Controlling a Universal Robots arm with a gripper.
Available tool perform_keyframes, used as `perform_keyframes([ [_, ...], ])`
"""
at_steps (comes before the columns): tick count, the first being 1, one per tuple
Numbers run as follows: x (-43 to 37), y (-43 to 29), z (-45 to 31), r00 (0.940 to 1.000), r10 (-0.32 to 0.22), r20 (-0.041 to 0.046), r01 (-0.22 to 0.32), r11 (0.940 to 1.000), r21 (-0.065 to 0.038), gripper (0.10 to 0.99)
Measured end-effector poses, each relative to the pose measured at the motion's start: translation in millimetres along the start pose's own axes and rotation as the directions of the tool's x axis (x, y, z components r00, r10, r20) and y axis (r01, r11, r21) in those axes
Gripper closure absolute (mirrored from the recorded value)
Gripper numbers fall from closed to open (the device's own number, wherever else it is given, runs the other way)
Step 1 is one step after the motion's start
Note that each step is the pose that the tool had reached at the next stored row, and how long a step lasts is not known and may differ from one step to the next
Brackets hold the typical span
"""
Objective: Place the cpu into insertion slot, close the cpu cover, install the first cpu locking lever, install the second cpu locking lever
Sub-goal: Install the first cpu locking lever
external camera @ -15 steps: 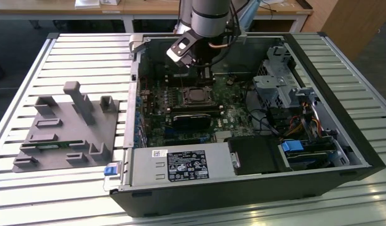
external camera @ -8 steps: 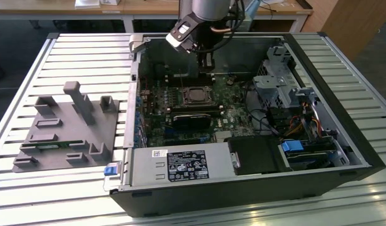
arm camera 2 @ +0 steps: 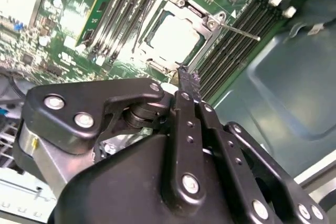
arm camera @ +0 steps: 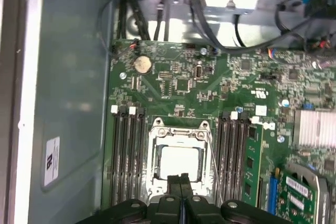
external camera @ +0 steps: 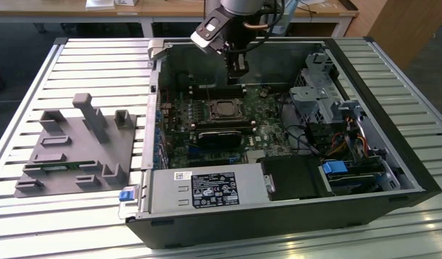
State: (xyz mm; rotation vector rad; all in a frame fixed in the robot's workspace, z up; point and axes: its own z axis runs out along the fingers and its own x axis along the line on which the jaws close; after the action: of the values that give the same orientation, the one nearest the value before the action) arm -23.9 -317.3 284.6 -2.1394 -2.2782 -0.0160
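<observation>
The cpu (external camera: 226, 109) lies pale and flat in the insertion slot (external camera: 210, 114) on the green board inside the open computer case. In both wrist views the cpu (arm camera: 181, 162) (arm camera 2: 173, 38) shows through the window of the cpu cover (arm camera: 181, 130) (arm camera 2: 203, 18), which lies flat over it. A thin wire locking lever (arm camera: 214, 156) (arm camera 2: 239, 29) runs along one side of the socket, its end standing free. My gripper (external camera: 235, 76) (arm camera 2: 188, 80) (arm camera: 181, 180) hangs just above the socket's edge, shut, with nothing between its fingers.
Memory slots (arm camera: 127, 156) flank the socket on both sides. A black rectangular module (external camera: 221, 136) and a labelled power supply box (external camera: 206, 190) lie nearer the case front. Drive cages and cables (external camera: 325, 108) fill the exterior view's right. A grey fixture (external camera: 76, 145) sits outside the case.
</observation>
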Motion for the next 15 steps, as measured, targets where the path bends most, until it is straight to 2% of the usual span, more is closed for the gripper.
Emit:
perform_keyframes([
  [3, 0.0, 0.0, 0.1, 0.9985, -0.055, 0.0003, 0.055, 0.9985, 0.001, 0.969],
  [8, 0.0, 0.0, 0.2, 0.9912, -0.132, 0.0017, 0.132, 0.9912, 0.003, 0.969],
  [12, 0.0, 0.0, 0.3, 0.979, -0.204, 0.0018, 0.204, 0.979, 0.004, 0.969],
  [15, 0.0, 0.0, 0.4, 0.9662, -0.258, 0.0018, 0.258, 0.9662, 0.005, 0.969],
])
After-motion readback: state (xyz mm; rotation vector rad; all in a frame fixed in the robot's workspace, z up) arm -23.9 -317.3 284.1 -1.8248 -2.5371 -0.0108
